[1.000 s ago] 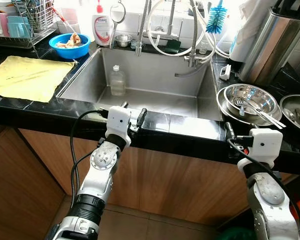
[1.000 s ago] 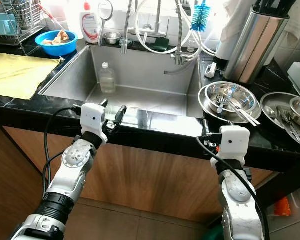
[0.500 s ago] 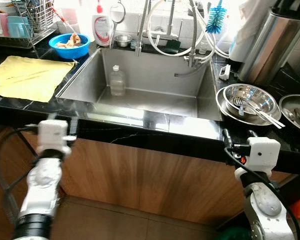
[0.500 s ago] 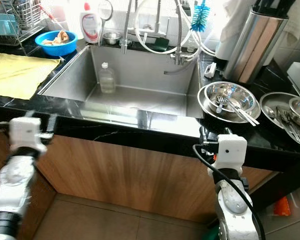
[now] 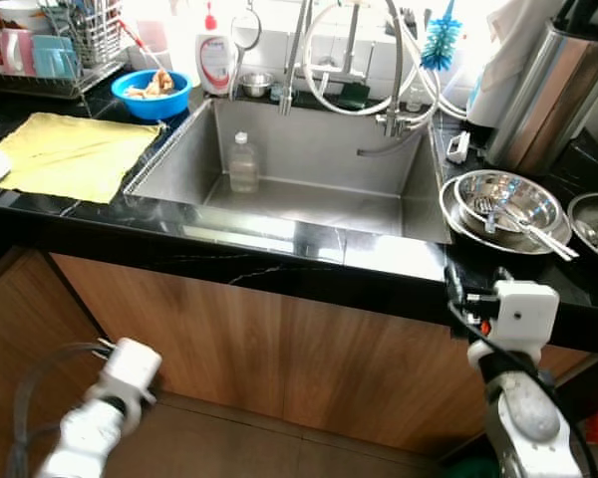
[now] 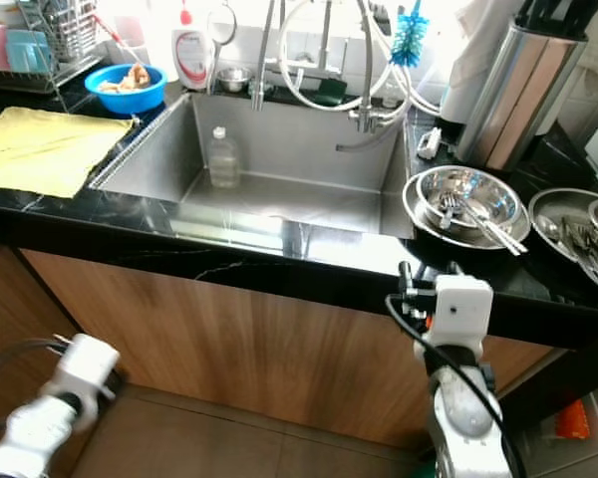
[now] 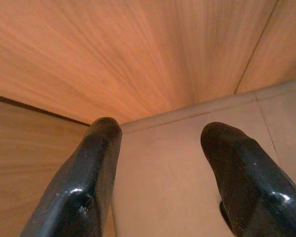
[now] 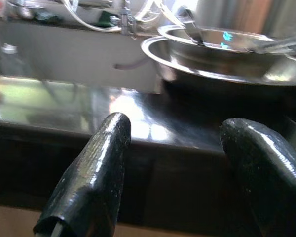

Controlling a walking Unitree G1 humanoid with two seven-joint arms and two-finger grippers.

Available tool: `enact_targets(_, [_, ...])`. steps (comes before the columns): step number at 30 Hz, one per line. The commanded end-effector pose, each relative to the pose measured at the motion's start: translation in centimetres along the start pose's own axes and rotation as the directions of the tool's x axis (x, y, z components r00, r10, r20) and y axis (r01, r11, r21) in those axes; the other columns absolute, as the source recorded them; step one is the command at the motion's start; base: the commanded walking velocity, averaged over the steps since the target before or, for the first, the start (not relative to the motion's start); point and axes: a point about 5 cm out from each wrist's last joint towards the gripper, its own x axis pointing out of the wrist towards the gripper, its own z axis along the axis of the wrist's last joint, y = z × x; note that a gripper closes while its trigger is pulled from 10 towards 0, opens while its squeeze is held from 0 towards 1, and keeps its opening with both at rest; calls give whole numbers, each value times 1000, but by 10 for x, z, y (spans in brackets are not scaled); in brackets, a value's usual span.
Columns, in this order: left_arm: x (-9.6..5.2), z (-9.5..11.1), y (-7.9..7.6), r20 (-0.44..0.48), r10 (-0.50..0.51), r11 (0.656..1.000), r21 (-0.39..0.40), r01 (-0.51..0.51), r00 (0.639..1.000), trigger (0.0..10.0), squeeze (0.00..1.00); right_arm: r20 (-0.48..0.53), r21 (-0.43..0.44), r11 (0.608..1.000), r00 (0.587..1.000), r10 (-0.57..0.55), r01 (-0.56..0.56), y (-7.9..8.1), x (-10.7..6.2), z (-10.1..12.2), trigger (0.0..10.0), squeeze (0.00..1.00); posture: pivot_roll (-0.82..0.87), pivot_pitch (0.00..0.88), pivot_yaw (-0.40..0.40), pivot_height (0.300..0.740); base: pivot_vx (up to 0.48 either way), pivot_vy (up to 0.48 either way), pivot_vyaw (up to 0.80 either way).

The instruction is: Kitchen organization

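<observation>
The right gripper [image 8: 172, 163] hovered spread and empty at the black counter's [image 5: 279, 249] front edge, with the nested steel bowls [image 5: 503, 202] just beyond its fingertips. The left gripper [image 7: 158, 148], also spread, hung low beside the wooden cabinet front [image 5: 259, 339], well below the sink [image 5: 309, 169].

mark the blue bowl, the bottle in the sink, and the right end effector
blue bowl [image 5: 156, 97], left eye view, front outer wall.
bottle [image 5: 243, 167], left eye view, middle of its clear body.
right end effector [image 8: 180, 170], right wrist view, midway between the two black fingertips, open, at the counter edge.
</observation>
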Motion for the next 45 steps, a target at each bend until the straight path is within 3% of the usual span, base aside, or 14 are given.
enact_targets(1, [5,2,-4,-33,-15,1000,22,16,999,10000,0,-66,20,999,997,-31,32,-4,-7,-14,10000,0,0,0,-45,740,0,0,0])
enact_targets(9, [10,-2,-19,-112,-64,995,72,72,992,10000,0,-225,49,996,973,-57,70,-9,-18,-49,10000,0,-9,0,-48,740,0,0,0])
enact_targets(12, [13,-1,-25,-139,-78,994,70,88,987,10000,0,-459,95,985,884,-87,146,-15,-29,-94,10000,0,-16,0,-47,740,0,0,0])
enact_targets(13, [13,-1,-25,-139,-78,994,70,88,987,10000,0,-459,95,985,884,-87,146,-15,-29,-94,10000,0,-16,0,-47,740,0,0,0])
enact_targets(18, [16,2,-34,-167,-91,992,65,104,982,10000,0,-671,137,972,739,-53,194,-11,-43,-153,10000,0,-17,0,-42,740,0,0,0])
enact_targets(20, [17,3,-35,-170,-94,992,65,107,981,10000,0,-694,136,973,719,-41,186,-9,-45,-159,10000,0,-16,0,-43,740,0,0,0])
enact_targets(23, [18,3,-39,-182,-109,992,45,120,977,10000,0,-778,175,957,629,-10,232,-2,-53,-180,10000,0,-8,0,-41,740,0,0,0])
enact_targets(27, [18,3,-41,-189,-114,992,29,122,975,10000,0,-807,174,957,591,2,233,2,-59,-187,10000,0,-15,0,-37,740,0,0,0])
enact_targets(28, [18,1,-44,-200,-120,992,24,127,972,10000,0,-839,166,951,544,-2,259,4,-67,-194,10000,0,-11,0,-35,740,0,0,0])
enact_targets(29, [17,0,-46,-208,-123,991,22,130,970,10000,0,-849,166,950,528,1,265,5,-69,-197,10000,0,-6,0,-36,740,0,0,0])
enact_targets(31, [17,-2,-47,-217,-125,991,18,132,968,10000,0,-857,169,949,516,8,266,7,-71,-199,10000,0,-6,0,-36,740,0,0,0])
enact_targets(39, [15,-7,-46,-231,-117,993,-18,116,966,10000,0,-844,214,939,535,40,268,14,-72,-201,10000,0,0,0,-35,740,0,0,0])
enact_targets(42, [15,-7,-46,-230,-119,993,-19,118,966,10000,0,-848,212,937,529,35,278,13,-74,-203,10000,0,3,0,-36,740,0,0,0])
enact_targets(45, [15,-7,-46,-226,-118,993,-22,116,967,10000,0,-836,236,919,548,25,317,8,-70,-201,10000,0,5,0,-35,740,0,0,0])
